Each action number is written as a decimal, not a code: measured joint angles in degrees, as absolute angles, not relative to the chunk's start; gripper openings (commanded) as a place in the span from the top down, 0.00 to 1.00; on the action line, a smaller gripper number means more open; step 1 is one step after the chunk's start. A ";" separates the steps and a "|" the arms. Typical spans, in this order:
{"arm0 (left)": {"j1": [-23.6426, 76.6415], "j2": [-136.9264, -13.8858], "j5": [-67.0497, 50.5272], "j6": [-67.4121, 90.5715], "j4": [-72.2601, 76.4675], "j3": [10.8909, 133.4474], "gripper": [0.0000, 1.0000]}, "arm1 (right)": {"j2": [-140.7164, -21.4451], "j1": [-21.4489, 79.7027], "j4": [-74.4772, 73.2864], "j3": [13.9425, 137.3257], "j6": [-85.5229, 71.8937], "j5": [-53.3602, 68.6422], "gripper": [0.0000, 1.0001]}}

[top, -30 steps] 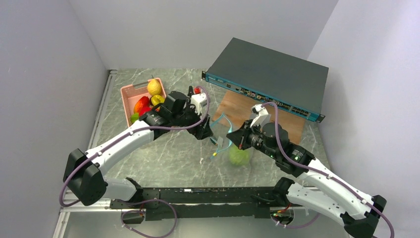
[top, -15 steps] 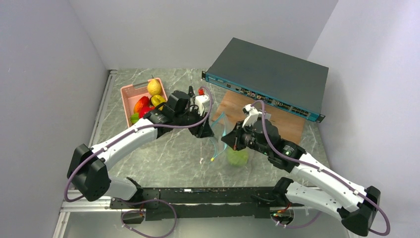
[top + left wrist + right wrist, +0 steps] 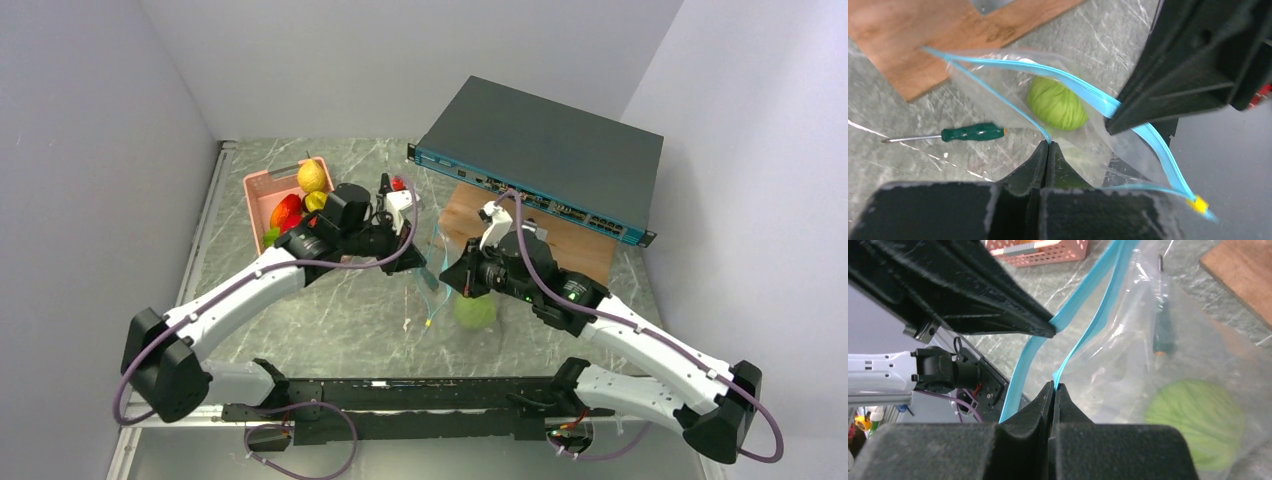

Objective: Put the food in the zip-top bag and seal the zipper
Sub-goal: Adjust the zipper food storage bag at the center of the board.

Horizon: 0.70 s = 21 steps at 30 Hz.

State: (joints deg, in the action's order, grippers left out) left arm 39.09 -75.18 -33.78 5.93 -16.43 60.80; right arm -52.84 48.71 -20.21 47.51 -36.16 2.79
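Zip-top bag (image 3: pixel 1008 92) hanging mouth-up, green fruit (image 3: pixel 1056 103) inside, left and right jaws pinching zipper (image 3: pixel 1073 82)

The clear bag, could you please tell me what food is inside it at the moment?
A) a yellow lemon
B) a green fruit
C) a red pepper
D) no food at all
B, since the left wrist view shows a round green fruit lying inside the clear bag, seen through its open mouth.

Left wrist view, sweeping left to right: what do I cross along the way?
Green-handled screwdriver → green fruit inside the zip-top bag → yellow slider tab at the end of the zipper.
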 measured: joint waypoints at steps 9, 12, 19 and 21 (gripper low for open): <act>39.09 -68.97 -36.23 5.15 -12.25 58.94 1.00 | -49.95 48.80 -20.60 47.62 -36.10 -1.52 1.00; 39.09 -69.06 -36.21 5.15 -12.25 58.94 0.88 | -47.97 48.80 -21.21 47.07 -36.16 -2.37 1.00; 39.09 -67.09 -33.78 3.64 -11.68 57.91 0.28 | -41.17 48.80 -23.57 45.89 -36.32 -4.08 1.00; 39.09 -62.83 -31.70 2.83 -10.66 55.07 0.21 | -39.59 48.80 -24.47 45.56 -36.40 -4.64 1.00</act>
